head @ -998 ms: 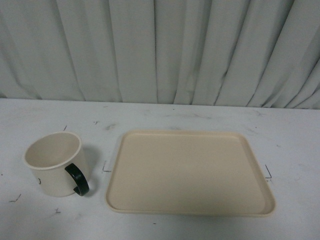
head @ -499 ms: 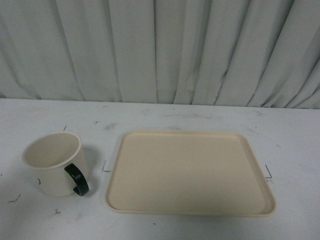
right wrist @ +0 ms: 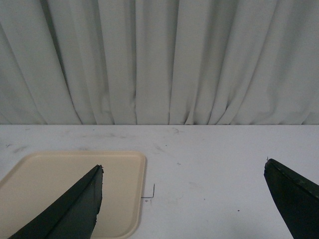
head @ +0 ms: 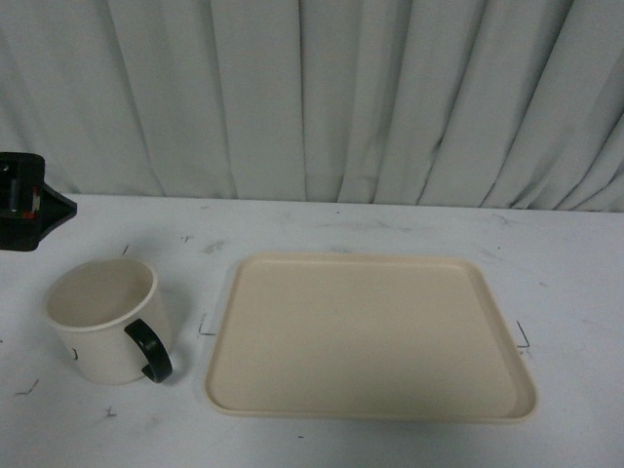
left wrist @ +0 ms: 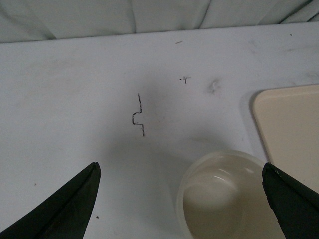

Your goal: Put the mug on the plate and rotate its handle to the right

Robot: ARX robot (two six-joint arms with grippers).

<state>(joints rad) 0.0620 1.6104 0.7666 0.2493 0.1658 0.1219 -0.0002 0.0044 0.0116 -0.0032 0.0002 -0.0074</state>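
"Left gripper hovers empty, jaws spread wide. Which way is the mug?"
"Below it and nearer the robot, upright on the white table, off-centre toward one finger. This arm is nearer. The right gripper, also splayed, hangs well apart."
"Surfaces?"
"Smooth cream cylinder. Its glossy dark loop handle faces front-right. The flat beige plate, low-rimmed, lies just beside the mug, not touching."

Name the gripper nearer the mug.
Left. The left gripper hangs open close by the mug, whose rim shows between its jaws; the right gripper is open beyond the plate's opposite side.
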